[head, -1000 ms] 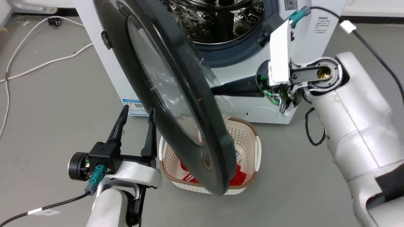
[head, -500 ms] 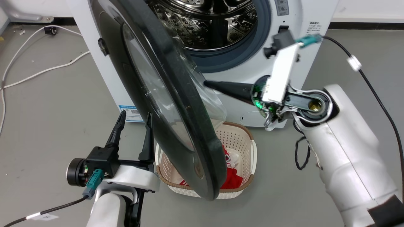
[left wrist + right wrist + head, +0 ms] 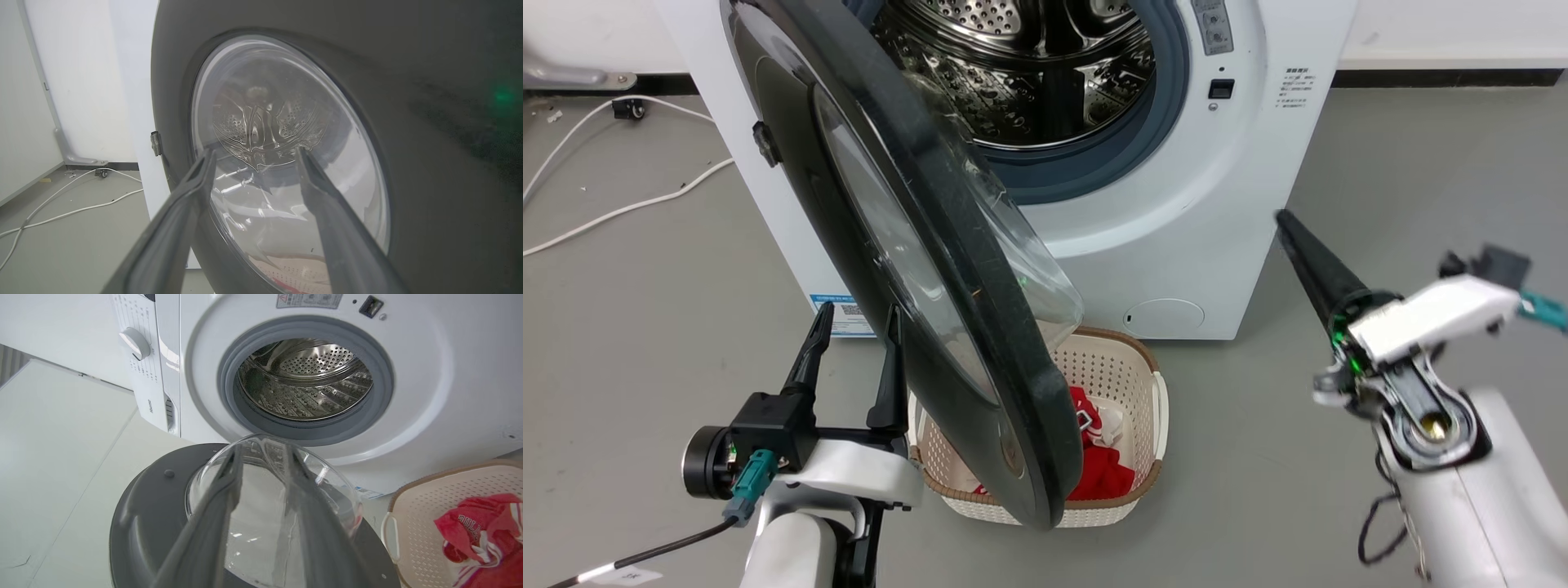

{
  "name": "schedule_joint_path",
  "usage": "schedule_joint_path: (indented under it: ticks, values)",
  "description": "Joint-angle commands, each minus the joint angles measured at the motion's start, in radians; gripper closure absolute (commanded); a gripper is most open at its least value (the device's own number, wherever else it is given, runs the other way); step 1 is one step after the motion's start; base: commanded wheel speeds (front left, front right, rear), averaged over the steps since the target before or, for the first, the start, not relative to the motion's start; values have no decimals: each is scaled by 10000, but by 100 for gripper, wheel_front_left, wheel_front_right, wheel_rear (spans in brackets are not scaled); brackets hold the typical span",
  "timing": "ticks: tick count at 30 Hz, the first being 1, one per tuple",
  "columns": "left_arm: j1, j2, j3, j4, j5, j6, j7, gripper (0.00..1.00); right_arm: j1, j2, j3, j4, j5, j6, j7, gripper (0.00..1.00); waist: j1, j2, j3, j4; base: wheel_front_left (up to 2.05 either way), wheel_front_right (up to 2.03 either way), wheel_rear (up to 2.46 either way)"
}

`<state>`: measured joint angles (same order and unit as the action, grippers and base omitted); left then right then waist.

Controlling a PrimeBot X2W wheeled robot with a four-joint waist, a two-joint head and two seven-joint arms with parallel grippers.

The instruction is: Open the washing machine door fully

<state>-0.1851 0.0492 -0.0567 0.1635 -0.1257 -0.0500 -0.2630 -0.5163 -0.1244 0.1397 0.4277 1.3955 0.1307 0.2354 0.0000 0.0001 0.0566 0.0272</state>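
Right end effector (image 3: 1286, 224) is withdrawing from the half-open washing machine door (image 3: 915, 269), narrowly parted and empty. Left end effector (image 3: 859, 310), wide beside the door, should probably be pushing it wider.

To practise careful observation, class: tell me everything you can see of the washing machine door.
The washing machine door is a large round disc, glossy black, with a clear bulging glass bowl at its centre. It stands swung out from the drum mouth, hinged on the head view's left, its lower edge above a laundry basket. The left gripper has open fingers beside its outer face; contact cannot be told.
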Motion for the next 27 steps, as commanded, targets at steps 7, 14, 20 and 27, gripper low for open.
schedule_joint_path:
  ticks: [7,14,20,27]
  values:
    - [195,17,166,16,59,-22,-27,0,2170,-134,-380,-1251,-1296,1,-2655,0,0,-1,-139,-113,0,0,0]
    - [288,20,317,12,167,-78,-27,0,3189,-305,-519,-1629,-4291,1,-4780,0,0,-1,-204,-218,0,0,0]
    - [295,20,419,-34,269,-88,-27,0,3432,64,-1851,-2862,-8536,-1,-4995,0,0,-1,-179,-303,0,0,0]
    - [226,20,496,-56,355,-153,-27,0,4106,626,-2158,-4567,-12540,-1,-5000,0,0,-1,-129,-340,0,0,0]
